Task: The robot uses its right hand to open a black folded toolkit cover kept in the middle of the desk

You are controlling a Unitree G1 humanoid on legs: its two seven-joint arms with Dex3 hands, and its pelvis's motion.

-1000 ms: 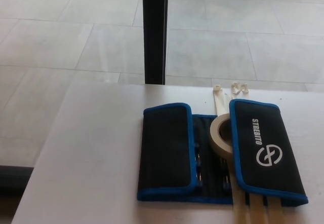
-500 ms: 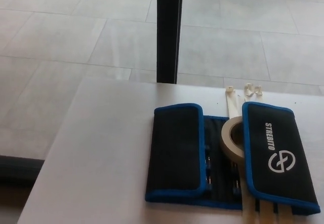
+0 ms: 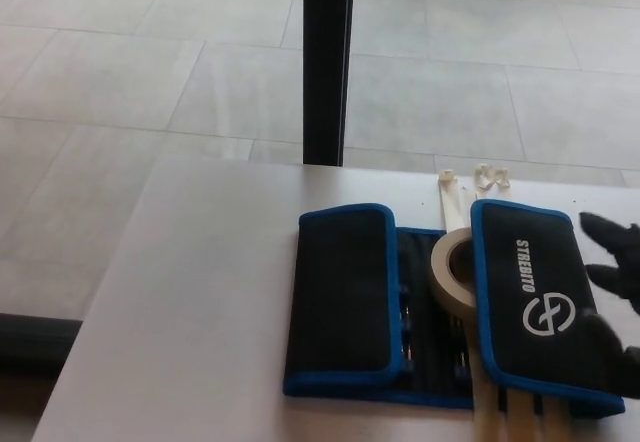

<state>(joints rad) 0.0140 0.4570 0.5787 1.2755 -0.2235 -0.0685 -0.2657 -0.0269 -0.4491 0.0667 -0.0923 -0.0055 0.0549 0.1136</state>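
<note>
A black toolkit cover (image 3: 440,307) with blue edging lies on the white desk (image 3: 190,312), right of the middle. Its left flap (image 3: 343,292) and its right flap (image 3: 530,302), the one with white lettering and a logo, are both folded inward, leaving a narrow strip of tool slots showing between them. My right hand (image 3: 615,297) comes in at the right edge, fingers spread, open and holding nothing; its fingertips are at the outer edge of the right flap. The left hand does not show.
A roll of beige tape (image 3: 452,270) leans between the flaps. Pale flat strips (image 3: 452,197) run under the cover, poking out at its far and near ends. A black post (image 3: 328,62) stands behind the desk's far edge over a tiled floor.
My right hand has come into view at the right edge beside the right flap. The camera has shifted slightly; the cover and tape lie as before.
</note>
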